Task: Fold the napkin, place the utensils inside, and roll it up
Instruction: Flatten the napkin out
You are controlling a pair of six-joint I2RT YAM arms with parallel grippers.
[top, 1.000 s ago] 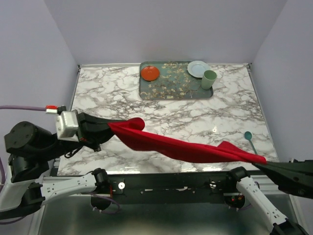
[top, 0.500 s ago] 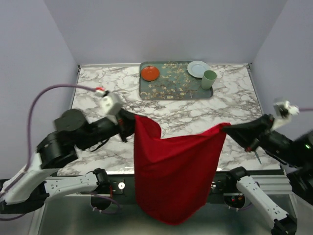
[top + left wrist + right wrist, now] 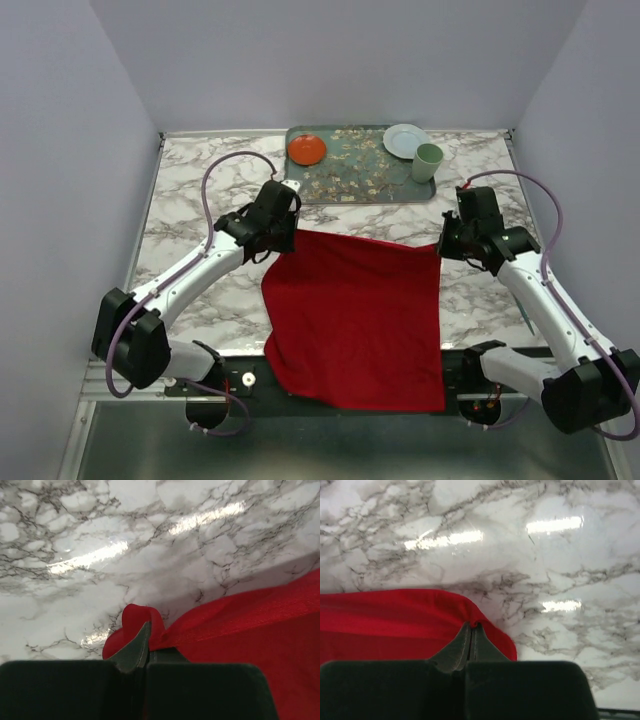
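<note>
The red napkin [image 3: 355,310] was held open above the marble table [image 3: 190,200], with its near edge hung over the front. Its far corners were pinched by the left gripper [image 3: 284,234] and the right gripper [image 3: 446,247]. Spreading was judged nearly finished; next, a release of both corners would be required.

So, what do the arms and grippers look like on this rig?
Both are alike: the left arm and right arm have white links between bulky black joints. A purplish cable loops off each one toward the wrist. The left gripper and right gripper have black bodies, with dark fingers tapering to thin tips. No markings are visible.
</note>
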